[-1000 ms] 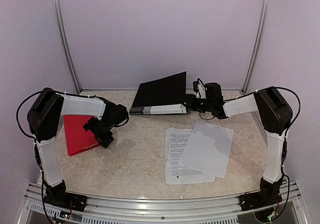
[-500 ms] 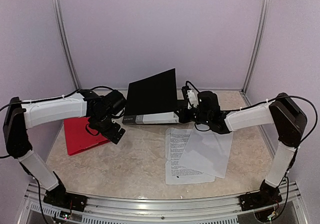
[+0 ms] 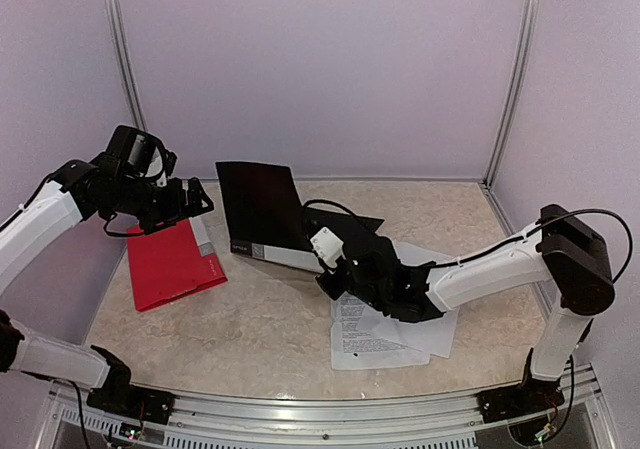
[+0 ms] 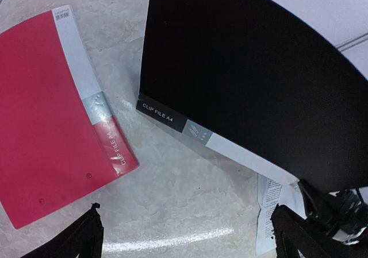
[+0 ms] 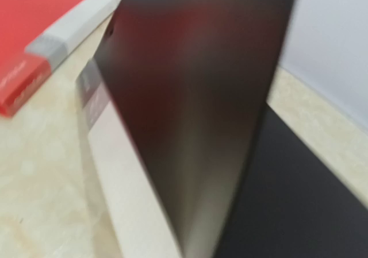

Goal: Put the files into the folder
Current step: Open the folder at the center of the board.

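Note:
The black folder (image 3: 262, 207) lies at the middle back of the table, its front cover (image 5: 190, 97) swung up and standing over the flat back cover (image 5: 299, 200). My right gripper (image 3: 322, 274) is shut on that raised cover's lower edge; its fingers are hidden in the right wrist view. The files (image 3: 385, 334), white sheets with one printed, lie on the table right of the folder, partly under my right forearm; one corner of the files (image 4: 269, 212) shows in the left wrist view. My left gripper (image 3: 192, 201) hangs open and empty (image 4: 190, 241) above the red folder, left of the black folder (image 4: 241, 68).
A red clip folder (image 3: 165, 264) lies flat at the left, also seen as the red folder (image 4: 46, 120) below my left gripper. Marble tabletop (image 3: 250, 329) stretches to the front rail. Enclosure walls and metal posts (image 3: 122, 69) stand behind.
My right arm has swept left holding the black cover, swinging it more upright. My left arm has lifted and pulled back to the left, above the red folder.

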Robot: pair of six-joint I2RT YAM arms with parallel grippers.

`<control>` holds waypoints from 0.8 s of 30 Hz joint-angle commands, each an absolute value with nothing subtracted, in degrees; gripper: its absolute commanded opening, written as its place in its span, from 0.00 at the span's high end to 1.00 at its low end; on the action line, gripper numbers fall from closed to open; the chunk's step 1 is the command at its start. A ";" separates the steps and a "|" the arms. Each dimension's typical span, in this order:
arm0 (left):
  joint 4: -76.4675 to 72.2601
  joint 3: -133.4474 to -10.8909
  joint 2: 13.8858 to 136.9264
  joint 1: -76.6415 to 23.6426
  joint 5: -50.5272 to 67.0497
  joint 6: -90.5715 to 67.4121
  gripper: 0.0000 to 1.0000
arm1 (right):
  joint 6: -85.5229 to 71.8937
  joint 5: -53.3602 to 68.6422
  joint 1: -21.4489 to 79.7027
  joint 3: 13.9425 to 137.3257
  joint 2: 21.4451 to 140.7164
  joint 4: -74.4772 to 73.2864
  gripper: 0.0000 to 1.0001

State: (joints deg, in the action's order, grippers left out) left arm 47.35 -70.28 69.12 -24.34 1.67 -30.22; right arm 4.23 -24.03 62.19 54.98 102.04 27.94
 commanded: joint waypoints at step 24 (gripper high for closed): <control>59.30 -62.82 54.42 -21.11 4.10 -45.21 0.02 | 15.45 -34.04 82.75 72.02 121.05 8.39 0.70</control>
State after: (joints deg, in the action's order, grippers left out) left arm 55.96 -62.35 55.42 -21.50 6.92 -47.18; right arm 18.55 -38.63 81.73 70.41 119.70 12.95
